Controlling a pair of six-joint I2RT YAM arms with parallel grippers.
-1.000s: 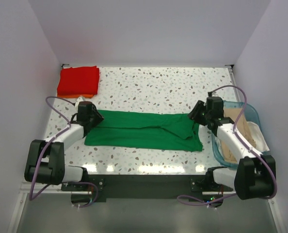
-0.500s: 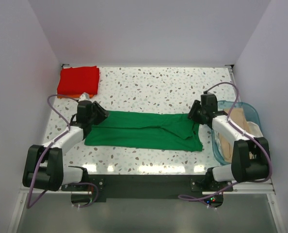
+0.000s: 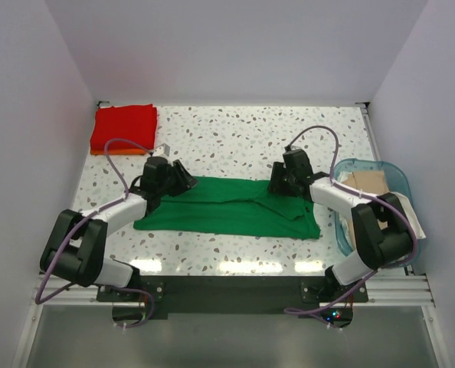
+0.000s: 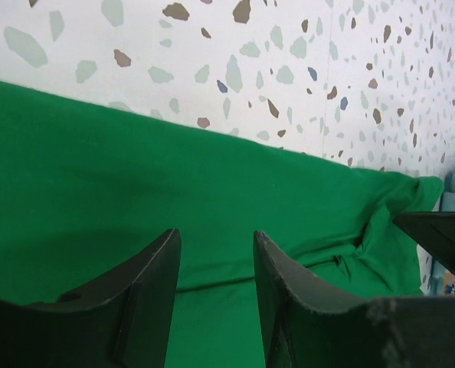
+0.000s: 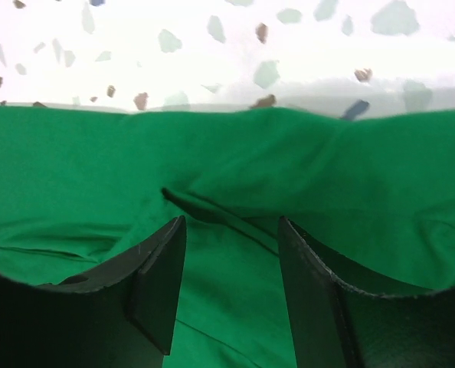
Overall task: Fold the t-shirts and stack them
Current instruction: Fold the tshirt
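A bright green t-shirt (image 3: pixel 227 207) lies spread in a long strip across the near middle of the table. My left gripper (image 3: pixel 183 178) is open over its far left part; the green t-shirt (image 4: pixel 135 199) shows between the open jaws. My right gripper (image 3: pixel 277 181) is open over its far right part, above a fold in the green t-shirt (image 5: pixel 235 192). A folded red t-shirt (image 3: pixel 124 126) lies at the far left on an orange t-shirt (image 3: pixel 105 152), of which only an edge shows. Beige and white t-shirts (image 3: pixel 373 184) lie in the basket.
A translucent blue basket (image 3: pixel 396 178) stands at the right edge of the table. White walls close in the left, back and right sides. The speckled tabletop (image 3: pixel 250 142) lies behind the green shirt.
Both grippers have moved inward along the far edge of the green shirt, the left one to the right and the right one to the left. The shirt looks unchanged.
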